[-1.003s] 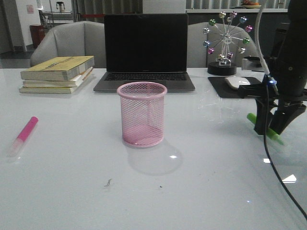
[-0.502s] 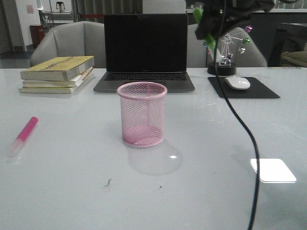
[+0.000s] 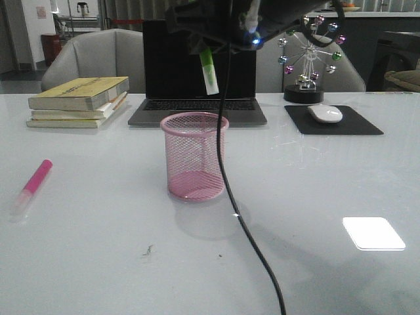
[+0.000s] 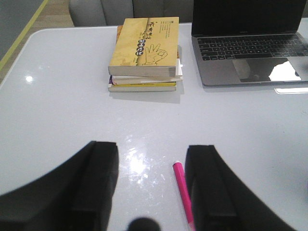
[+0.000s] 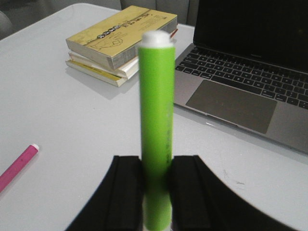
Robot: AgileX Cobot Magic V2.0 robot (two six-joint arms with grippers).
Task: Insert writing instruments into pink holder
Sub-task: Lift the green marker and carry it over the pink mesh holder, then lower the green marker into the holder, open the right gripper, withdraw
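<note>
The green marker (image 5: 156,130) is clamped between the two pads of the right gripper (image 5: 156,202) and hangs nearly upright, clear cap downward, high over the pink holder (image 3: 194,156) at mid-table — the carry step, it seems. Lowering it straight through the rim is what the next move would call for. The left gripper (image 4: 151,187) is about half open and empty, above the pink marker (image 3: 31,184) lying on the table at the near left. The right gripper itself is largely cut off in the front view — exact alignment over the rim cannot be told.
</note>
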